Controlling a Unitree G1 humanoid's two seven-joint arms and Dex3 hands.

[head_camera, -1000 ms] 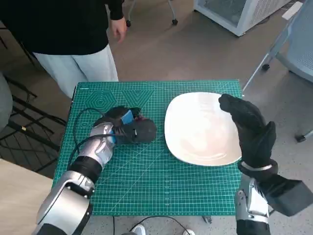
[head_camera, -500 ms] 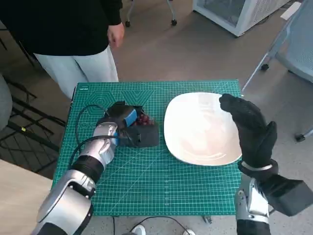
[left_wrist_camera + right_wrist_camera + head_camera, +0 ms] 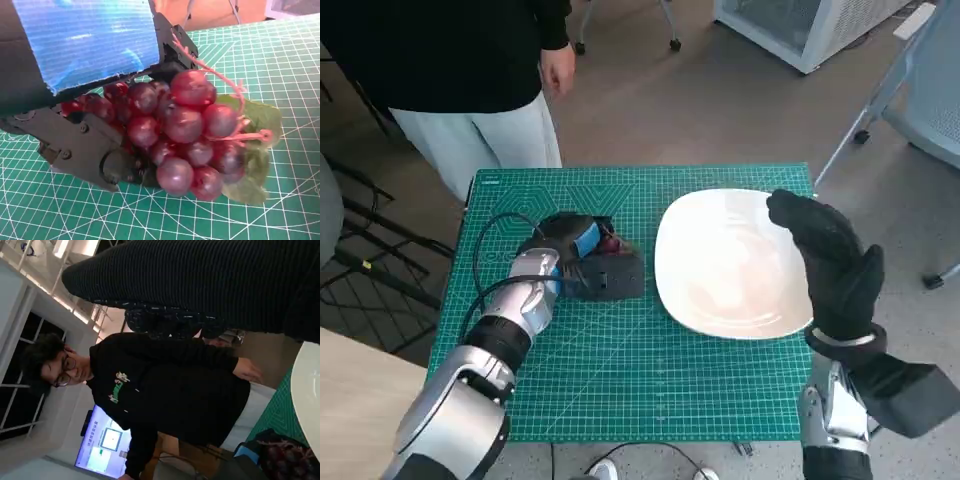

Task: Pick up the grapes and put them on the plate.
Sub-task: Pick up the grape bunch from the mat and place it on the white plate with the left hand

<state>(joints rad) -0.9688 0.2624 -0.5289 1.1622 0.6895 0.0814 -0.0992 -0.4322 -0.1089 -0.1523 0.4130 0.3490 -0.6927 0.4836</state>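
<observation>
A bunch of dark red grapes [image 3: 185,135] with a green leaf [image 3: 256,150] lies on the green cutting mat [image 3: 620,380], left of the white plate [image 3: 730,262]. My left hand [image 3: 582,258] is wrapped round the bunch. In the left wrist view the grapes sit between the black fingers [image 3: 90,150] and the part of the hand under the blue tape. From the head, only a few grapes [image 3: 611,243] peek out at the hand's far side. My gloved right hand [image 3: 830,255] hangs over the plate's right edge, holding nothing, fingers stretched out. The right wrist view shows the grapes [image 3: 285,460] beside the plate's rim [image 3: 306,390].
A person in a black top and pale trousers [image 3: 470,90] stands at the table's far left corner, one hand [image 3: 558,70] hanging down. A black cable [image 3: 485,270] loops over the mat by my left forearm. A chair base [image 3: 880,100] stands at the far right.
My left hand has settled onto the grapes and its fingers have closed round the bunch; a few grapes now show past it. The right hand and the plate have stayed put.
</observation>
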